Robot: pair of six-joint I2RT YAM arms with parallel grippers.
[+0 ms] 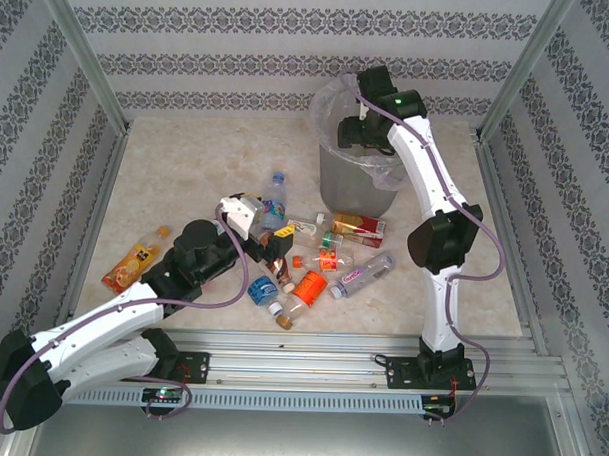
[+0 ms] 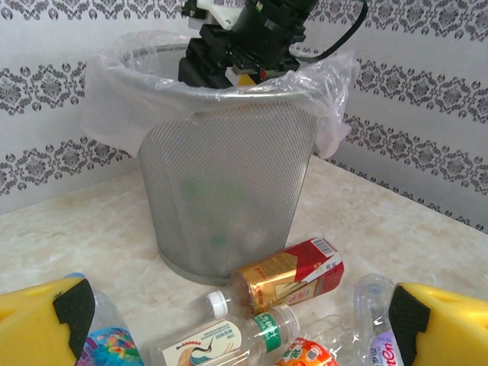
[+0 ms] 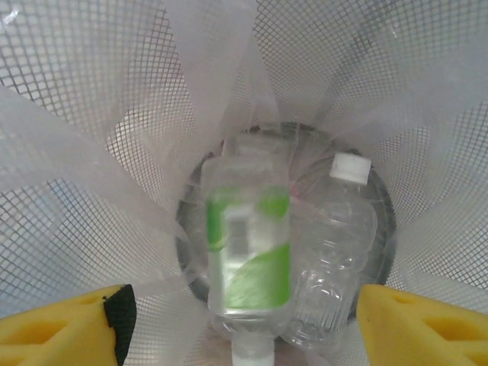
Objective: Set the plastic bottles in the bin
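The bin (image 1: pixel 354 178) is grey mesh lined with a clear bag and stands at the back of the table. My right gripper (image 1: pixel 346 132) hangs open over its mouth. In the right wrist view that gripper (image 3: pixel 244 324) looks straight down the bin (image 3: pixel 76 84). A blurred green-labelled bottle (image 3: pixel 248 252) lies clear of both fingers beside a clear white-capped bottle (image 3: pixel 335 267). My left gripper (image 1: pixel 274 249) is open, high over the bottle pile. Between its fingers (image 2: pixel 240 328) lie a red-and-gold bottle (image 2: pixel 293 278) and a white-labelled bottle (image 2: pixel 221 335), neither held.
Several bottles lie loose in front of the bin: a blue-labelled one (image 1: pixel 274 202), an orange one (image 1: pixel 309 286) and a pink-labelled clear one (image 1: pixel 363 275). Another orange bottle (image 1: pixel 136 259) lies apart at the left. Patterned walls close the table on three sides.
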